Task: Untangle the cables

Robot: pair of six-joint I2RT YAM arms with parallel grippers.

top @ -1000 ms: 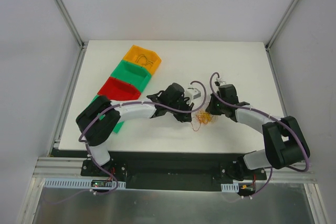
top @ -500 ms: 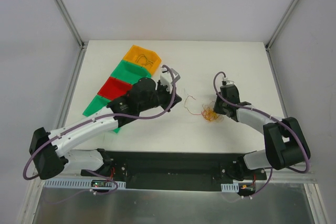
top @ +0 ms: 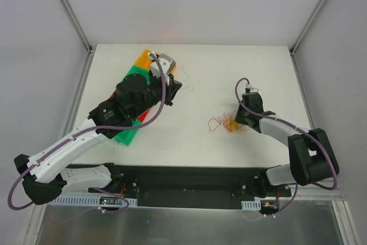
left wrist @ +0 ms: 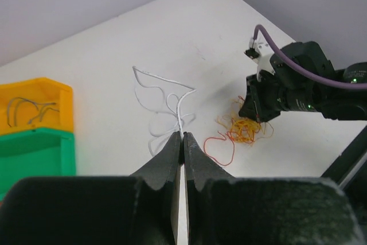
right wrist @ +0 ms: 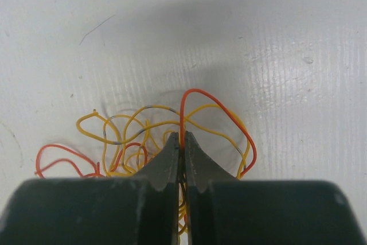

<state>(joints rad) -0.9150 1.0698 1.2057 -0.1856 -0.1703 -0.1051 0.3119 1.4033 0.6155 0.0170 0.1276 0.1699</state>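
Swinging away from the clump over this last second, the left arm is carrying its catch up toward the orange bin (left wrist: 64, 110), while the right arm is staying put. Nearest the bases, well to the right of that bin, the right gripper (right wrist: 182, 137) is pressing down with its fingers pinched tight on a red-orange strand (right wrist: 192, 93) at the heart of the cables (top: 230, 124), anchoring the clump on the table (top: 264, 78). The clump is looking like a small nest of hair-thin curly wire, mostly orange-yellow, with a red loop (top: 214, 124) trailing out on the side facing the bin.

Farther back, just beside the orange bin, the left gripper (left wrist: 182, 137) is holding its fingers closed on a pale wire (left wrist: 166, 93), which is hanging in springy, kinked loops, apparently free of the clump. A few dark strands (left wrist: 28, 107) are already lying in the orange bin.

The danger, I'd say, is that this wire is so light and springy it could cling to a finger on release, or bounce off the bin's rim onto the table. And if the right gripper lifts, the whole nest could be coming up with it.
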